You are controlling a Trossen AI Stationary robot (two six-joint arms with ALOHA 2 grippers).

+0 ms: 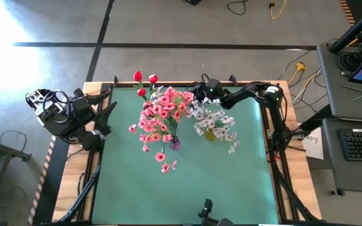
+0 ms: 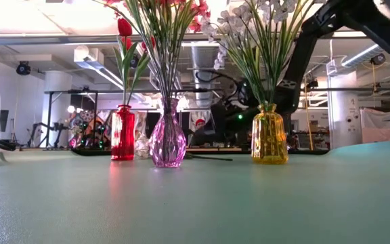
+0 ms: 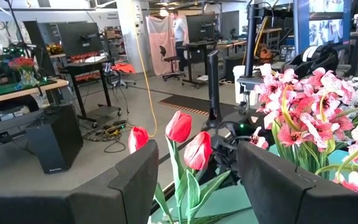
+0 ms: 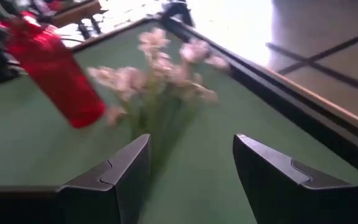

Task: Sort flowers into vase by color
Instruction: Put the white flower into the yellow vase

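A pale pink-white flower spray (image 4: 166,68) lies flat on the green mat near the table's far edge, beside the red vase (image 4: 58,68). Its stem (image 2: 208,158) shows in the low view. My right gripper (image 4: 191,140) is open just behind the stem end, with a finger on either side. The red vase (image 2: 122,132) holds red tulips (image 1: 144,81). The pink vase (image 2: 168,142) holds pink flowers (image 1: 165,110), and the yellow vase (image 2: 269,139) holds white flowers (image 1: 215,119). My left gripper (image 3: 197,155) is open and waits at the table's left side, facing the tulips.
All three vases stand in the far half of the mat. The near half of the green mat (image 1: 187,194) is bare. The table's raised far rim (image 4: 278,93) runs close past the lying spray. Beyond the table are desks, cables and people in the room.
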